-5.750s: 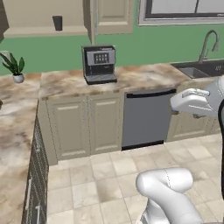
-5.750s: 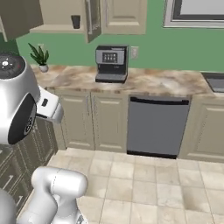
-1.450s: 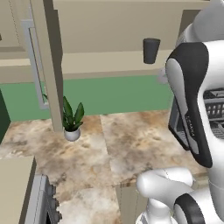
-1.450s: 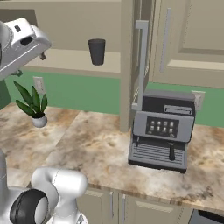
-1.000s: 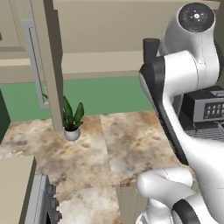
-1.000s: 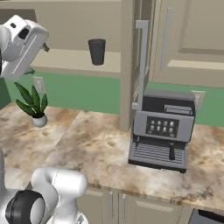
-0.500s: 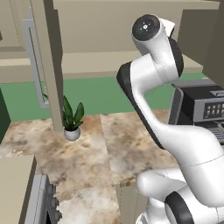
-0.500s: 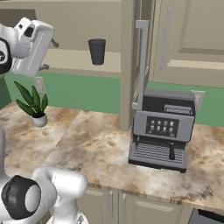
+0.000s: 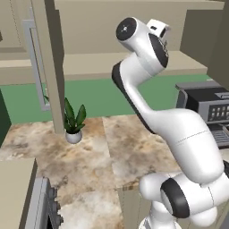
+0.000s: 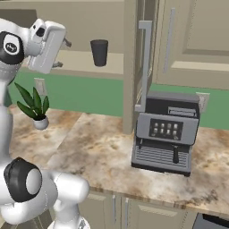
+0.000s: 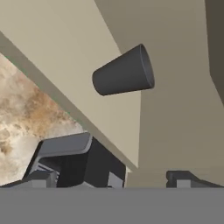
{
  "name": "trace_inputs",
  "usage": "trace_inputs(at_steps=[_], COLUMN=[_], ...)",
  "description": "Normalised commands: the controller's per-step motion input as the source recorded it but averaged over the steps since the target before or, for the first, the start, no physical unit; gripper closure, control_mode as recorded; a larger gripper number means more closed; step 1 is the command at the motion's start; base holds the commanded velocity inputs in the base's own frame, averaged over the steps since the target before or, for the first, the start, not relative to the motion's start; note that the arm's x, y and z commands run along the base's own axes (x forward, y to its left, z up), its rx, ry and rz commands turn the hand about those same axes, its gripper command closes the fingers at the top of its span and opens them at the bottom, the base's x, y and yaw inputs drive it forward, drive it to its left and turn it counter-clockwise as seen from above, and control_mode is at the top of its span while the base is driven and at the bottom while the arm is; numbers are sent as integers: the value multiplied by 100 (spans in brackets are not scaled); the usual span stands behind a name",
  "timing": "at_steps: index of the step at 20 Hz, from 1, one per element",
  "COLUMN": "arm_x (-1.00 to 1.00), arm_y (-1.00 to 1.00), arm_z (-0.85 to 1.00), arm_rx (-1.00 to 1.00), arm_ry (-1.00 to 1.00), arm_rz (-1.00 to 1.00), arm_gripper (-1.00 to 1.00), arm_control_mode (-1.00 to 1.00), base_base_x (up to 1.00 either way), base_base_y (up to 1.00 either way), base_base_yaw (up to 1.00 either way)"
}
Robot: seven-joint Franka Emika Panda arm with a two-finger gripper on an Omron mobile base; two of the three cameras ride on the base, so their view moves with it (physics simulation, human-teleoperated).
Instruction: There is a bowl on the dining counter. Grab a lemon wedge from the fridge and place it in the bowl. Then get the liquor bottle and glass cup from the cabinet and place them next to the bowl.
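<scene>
The glass cup (image 10: 99,53), a small dark tumbler, stands upright on the shelf of the open cabinet (image 10: 82,63). My gripper (image 10: 63,53) hovers at shelf height just left of the cup, apart from it, open with nothing between its fingers. In the hand view the cup (image 11: 124,72) lies ahead of the gripper (image 11: 113,178), and the picture is rolled. In the left base view my raised arm covers the cup, with the hand (image 9: 159,29) up at the cabinet shelf (image 9: 89,62). The bowl, lemon wedge, liquor bottle, fridge and dining counter are out of view.
The open cabinet door (image 10: 144,67) juts out edge-on right of the cup. Below stand a black-and-silver coffee machine (image 10: 165,134) and a potted plant (image 10: 36,109) on the marble wall counter (image 10: 98,147). Another cabinet door (image 9: 47,67) hangs open at the left.
The arm has swung up and turned the hand toward the cabinet shelf, nearer the cup. The jaws stayed open. The cup has not moved.
</scene>
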Motion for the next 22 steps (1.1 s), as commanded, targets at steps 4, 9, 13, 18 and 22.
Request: trace_inputs(at_steps=[4, 9, 13, 18, 22], arm_x=[27, 11, 7, 14, 18], arm_y=[-18, -15, -19, -19, -5], arm_z=[0, 0, 0, -6, -13], arm_rx=[0, 0, 0, 0, 0], arm_ry=[0, -3, -3, -1, 0], arm_rz=[-11, -2, 0, 0, 0], arm_gripper=[-100, -100, -100, -100, -100], arm_control_mode=[-100, -100, -100, -100, -100], base_base_x=[0, 0, 0, 0, 0], base_base_y=[0, 0, 0, 0, 0], base_base_yaw=[0, 0, 0, 0, 0])
